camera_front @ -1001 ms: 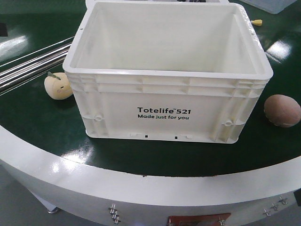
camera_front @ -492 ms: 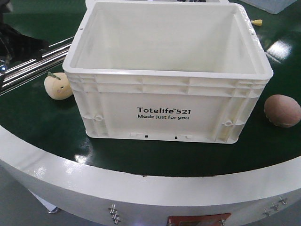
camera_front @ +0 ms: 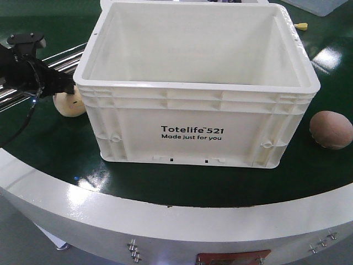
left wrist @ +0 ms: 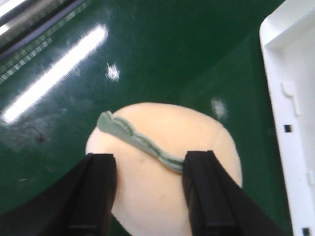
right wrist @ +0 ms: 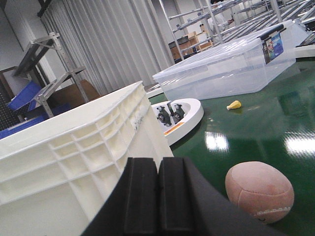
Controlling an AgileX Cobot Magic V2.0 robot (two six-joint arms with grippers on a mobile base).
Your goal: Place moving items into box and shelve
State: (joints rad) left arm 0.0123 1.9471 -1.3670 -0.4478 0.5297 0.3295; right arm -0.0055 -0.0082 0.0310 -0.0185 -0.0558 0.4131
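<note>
The box is a large white crate with black print, open and with nothing inside, on the green table. A pale beige moving item with a green stem lies by the box's left wall. My left gripper hangs just above it, open, its black fingers straddling the top of the lump. A reddish-brown moving item rests to the right of the box. My right gripper is shut on nothing, held level well above the table and back from the box, with the reddish lump ahead to its right.
Shiny metal rails run along the far left. A clear plastic bin and a small yellow piece sit at the back right. A white round hub stands behind the box. The table's curved white rim is close in front.
My left arm has come in from the left edge and now sits over the beige lump, hiding its stem in the front view. Box and reddish lump have not moved.
</note>
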